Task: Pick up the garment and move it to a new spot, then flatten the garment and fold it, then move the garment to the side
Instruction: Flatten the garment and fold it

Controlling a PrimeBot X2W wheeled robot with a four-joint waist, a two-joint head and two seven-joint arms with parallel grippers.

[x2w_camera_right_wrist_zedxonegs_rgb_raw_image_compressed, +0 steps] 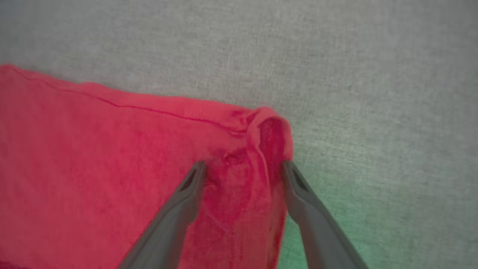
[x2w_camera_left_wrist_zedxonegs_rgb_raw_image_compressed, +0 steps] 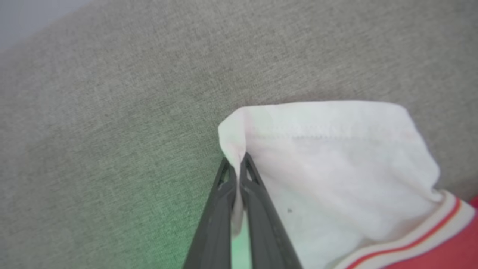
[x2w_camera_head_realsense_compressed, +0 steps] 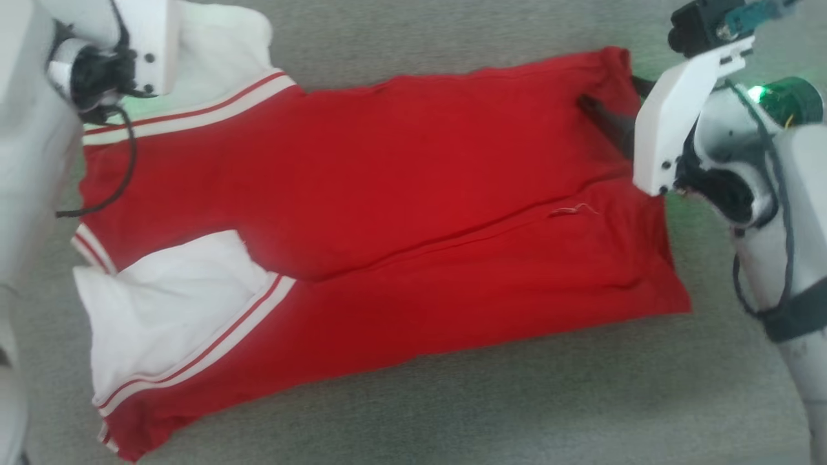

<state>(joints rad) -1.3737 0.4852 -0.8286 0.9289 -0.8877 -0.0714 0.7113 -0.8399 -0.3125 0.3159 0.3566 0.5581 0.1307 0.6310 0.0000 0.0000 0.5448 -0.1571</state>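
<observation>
Now, left end effector (x2w_camera_left_wrist_zedxonegs_rgb_raw_image_compressed: 236, 160): clamping tight on the white sleeve (x2w_camera_left_wrist_zedxonegs_rgb_raw_image_compressed: 336, 157) edge at its tips.
Right end effector (x2w_camera_right_wrist_zedxonegs_rgb_raw_image_compressed: 243, 166): gaping wide, straddling the red shirt (x2w_camera_head_realsense_compressed: 387, 194) corner.

The left gripper (x2w_camera_left_wrist_zedxonegs_rgb_raw_image_compressed: 237, 164) rises from the bottom edge with its dark jaws pressed together, pinching a small raised fold at the corner of the garment's (x2w_camera_left_wrist_zedxonegs_rgb_raw_image_compressed: 336, 168) white sleeve. The sleeve spreads to the right of the jaws, a faint stitched hem line running across it near its upper edge. At the lower right it ends in white trim with a red stripe and a sliver of red cloth beyond. Beneath is a grey woven surface (x2w_camera_left_wrist_zedxonegs_rgb_raw_image_compressed: 112, 112), tinted green just beside the jaws.
</observation>
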